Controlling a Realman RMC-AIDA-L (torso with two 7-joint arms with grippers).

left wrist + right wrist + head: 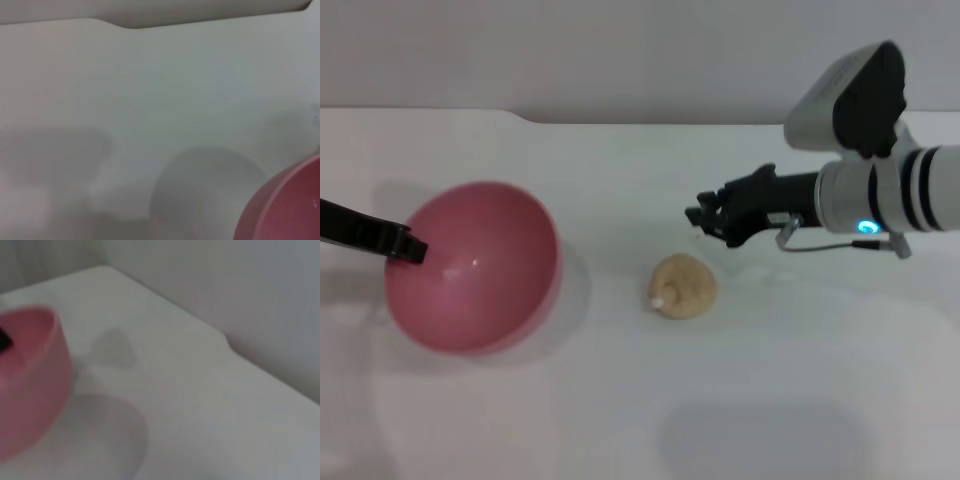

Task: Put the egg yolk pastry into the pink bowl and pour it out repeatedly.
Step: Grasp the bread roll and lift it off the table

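While left gripper (412, 247) jaws clamp pink bowl (472, 266) rim, egg yolk pastry (683, 286) lies apart

Above the table (740, 400), the bowl (472, 265) is held at nine o'clock of the pastry (683, 286), well apart. The left gripper (408, 246) touches the bowl's nine-o'clock rim. The right gripper (705, 217) hovers at one o'clock of the pastry, near it.

My left gripper (415, 247) pinches the bowl (472, 266) rim on its left side. My right gripper (701, 216) hovers right of the bowl, arm level.
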